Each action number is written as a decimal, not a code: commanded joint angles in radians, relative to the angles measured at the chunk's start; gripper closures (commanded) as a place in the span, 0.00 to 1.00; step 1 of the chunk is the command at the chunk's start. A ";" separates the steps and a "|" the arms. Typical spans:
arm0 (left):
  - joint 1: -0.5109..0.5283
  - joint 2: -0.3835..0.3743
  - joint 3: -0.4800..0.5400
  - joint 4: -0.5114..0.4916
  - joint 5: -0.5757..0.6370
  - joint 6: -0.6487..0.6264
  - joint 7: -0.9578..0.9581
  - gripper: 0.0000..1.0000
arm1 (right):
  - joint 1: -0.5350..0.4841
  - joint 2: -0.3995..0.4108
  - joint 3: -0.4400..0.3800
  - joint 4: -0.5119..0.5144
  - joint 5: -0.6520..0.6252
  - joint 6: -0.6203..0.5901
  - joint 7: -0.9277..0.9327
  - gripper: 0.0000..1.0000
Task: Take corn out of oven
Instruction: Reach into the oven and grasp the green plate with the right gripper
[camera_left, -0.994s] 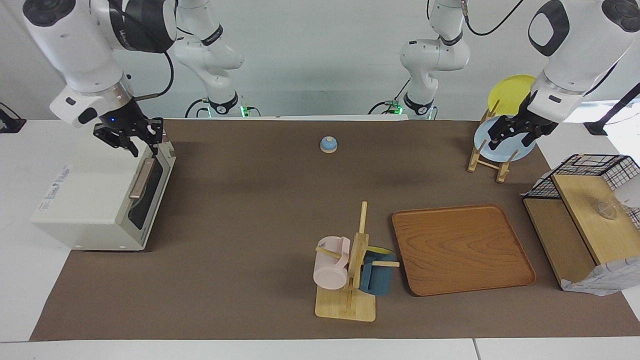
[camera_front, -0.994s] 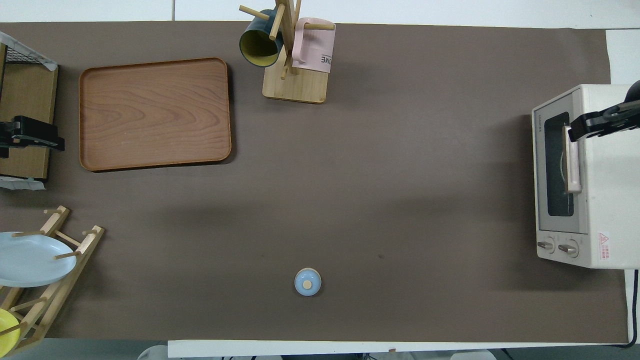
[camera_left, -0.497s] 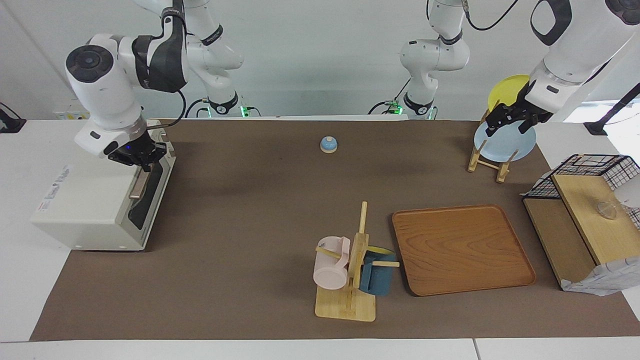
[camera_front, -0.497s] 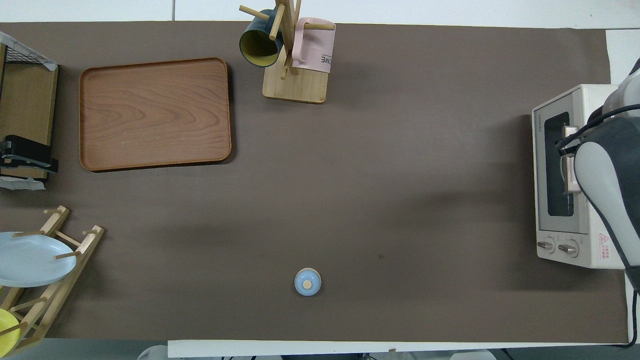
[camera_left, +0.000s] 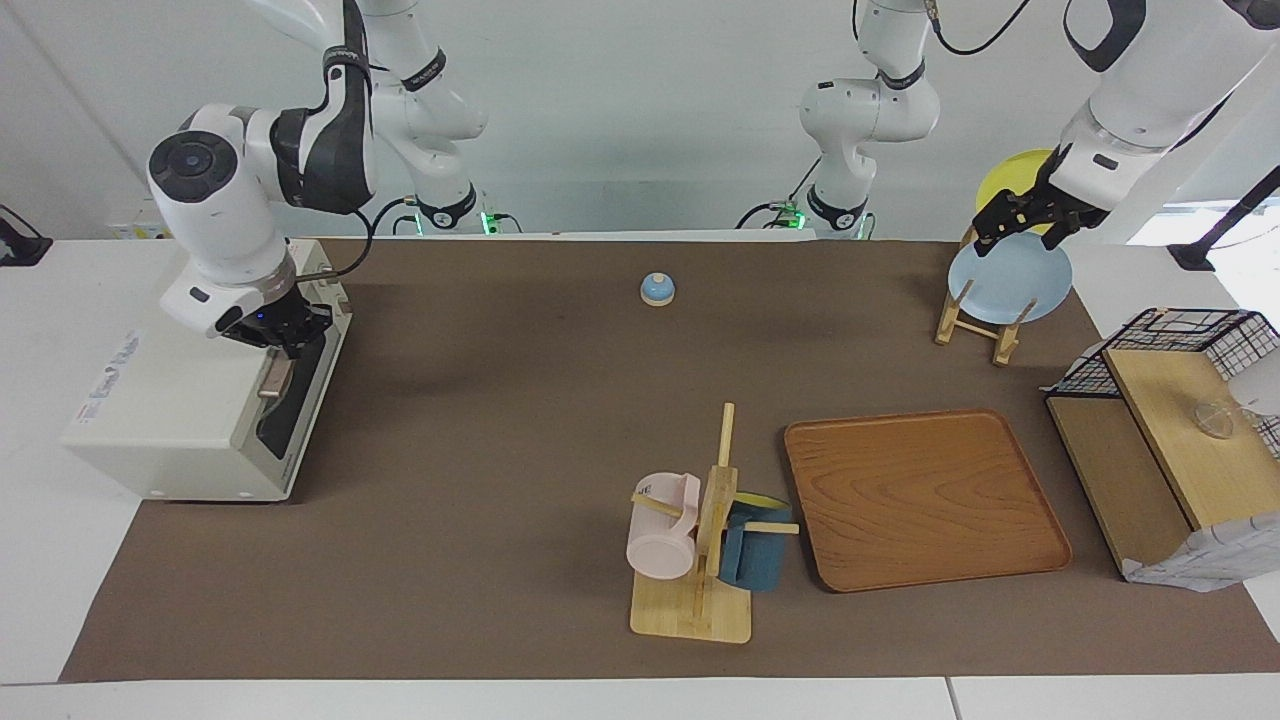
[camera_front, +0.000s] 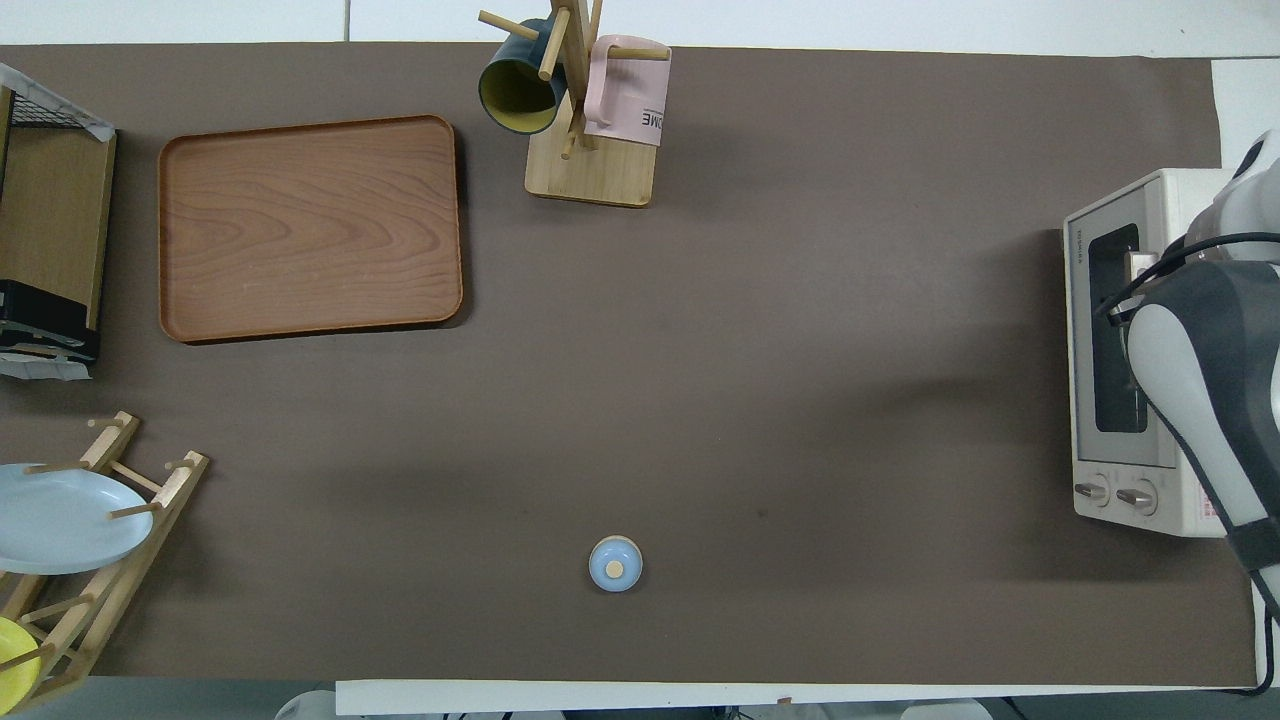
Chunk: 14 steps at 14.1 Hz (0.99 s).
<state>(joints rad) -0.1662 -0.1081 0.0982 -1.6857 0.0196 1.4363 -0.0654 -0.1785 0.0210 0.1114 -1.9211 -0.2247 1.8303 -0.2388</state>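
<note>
The cream-white oven (camera_left: 170, 400) stands at the right arm's end of the table, its dark glass door closed. It also shows in the overhead view (camera_front: 1170, 200). The corn is hidden; none of it shows through the door. My right gripper (camera_left: 282, 340) is down at the upper end of the tan bar handle (camera_left: 270, 385) on the door. In the overhead view the right arm covers the gripper and most of the handle (camera_front: 1135, 265). My left gripper (camera_left: 1012, 222) is open and empty, up in the air over the plate rack (camera_left: 975, 320).
The rack holds a pale blue plate (camera_left: 1010, 280) and a yellow plate (camera_left: 1020, 175). A wire basket with wooden shelves (camera_left: 1170, 400) stands beside it. A wooden tray (camera_left: 925, 495), a mug tree with two mugs (camera_left: 700, 540) and a small blue bell (camera_left: 657, 288) are on the brown mat.
My right gripper has come down from above the oven's top edge to the door handle. My left gripper has moved only a little above the blue plate.
</note>
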 joint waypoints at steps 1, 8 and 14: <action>-0.012 -0.001 0.003 0.008 0.022 -0.020 0.004 0.00 | -0.019 -0.007 0.008 -0.026 -0.025 0.027 -0.039 1.00; -0.001 -0.001 0.012 0.007 0.022 -0.022 0.004 0.00 | -0.027 -0.006 0.008 -0.067 -0.012 0.070 -0.008 1.00; 0.000 -0.001 0.014 0.007 0.022 -0.022 0.004 0.00 | 0.010 0.025 0.011 -0.093 0.011 0.118 0.125 1.00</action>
<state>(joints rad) -0.1640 -0.1079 0.1089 -1.6857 0.0199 1.4356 -0.0654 -0.1656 0.0139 0.1205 -1.9529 -0.2217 1.8667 -0.1458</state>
